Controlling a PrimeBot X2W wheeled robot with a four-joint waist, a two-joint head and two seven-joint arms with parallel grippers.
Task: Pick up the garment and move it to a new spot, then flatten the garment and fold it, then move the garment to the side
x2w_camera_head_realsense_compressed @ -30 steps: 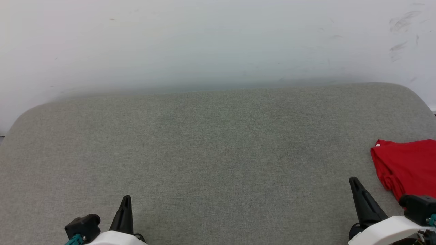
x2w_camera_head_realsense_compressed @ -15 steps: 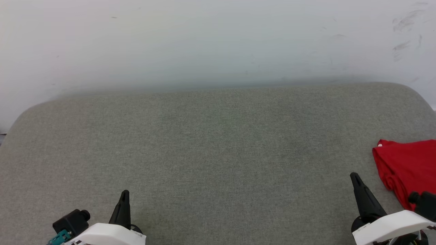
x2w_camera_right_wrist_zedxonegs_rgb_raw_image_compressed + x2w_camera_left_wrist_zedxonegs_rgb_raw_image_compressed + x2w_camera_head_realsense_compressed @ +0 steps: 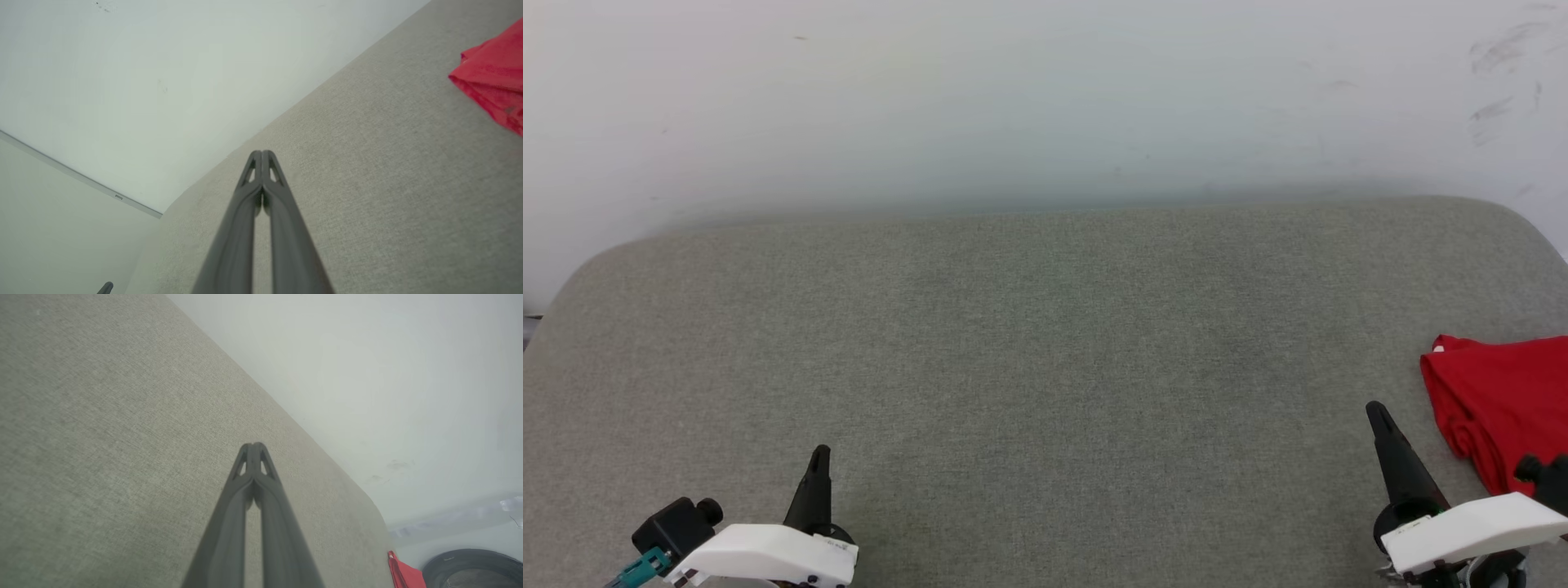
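Both clenched empty, the left gripper (image 3: 820,454) and right gripper (image 3: 1375,410) have crept forward; the garment (image 3: 1499,396) stays put

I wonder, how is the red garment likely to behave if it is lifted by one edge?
Probably floppy: the red garment lies in soft folds with a wrinkled edge. Lifted at one point, it would likely drape and unfold rather than keep its shape. Pushed, it may bunch on the textured grey cushion instead of sliding.

Red garment (image 3: 1499,400) – grey-green woven cushion (image 3: 1045,351) – white wall (image 3: 1013,98), dark scuffs.
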